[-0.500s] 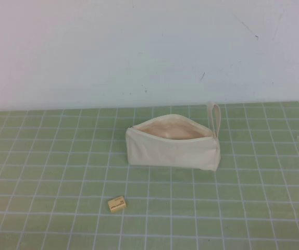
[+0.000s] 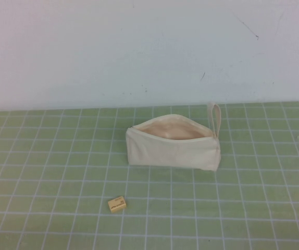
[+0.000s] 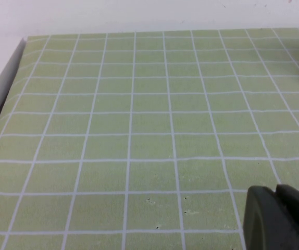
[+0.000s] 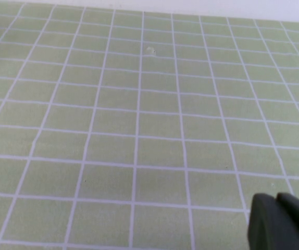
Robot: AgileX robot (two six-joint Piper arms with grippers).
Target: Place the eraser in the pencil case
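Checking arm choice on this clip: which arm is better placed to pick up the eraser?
Probably the left. The eraser lies left of centre, nearer the robot than the open pencil case. Neither arm shows in the high view; the left gripper and right gripper each hang over bare mat.

One eraser (image 2: pixel 116 203), one pencil case (image 2: pixel 173 143) bearing one loop strap (image 2: pixel 214 117), one green gridded bench (image 2: pixel 45 172). Two end effectors: one left end effector (image 3: pixel 277 219) and one right end effector (image 4: pixel 282 221), each over bare bench squares, showing only as a dark corner in its own wrist view. Eraser well apart from either end effector.
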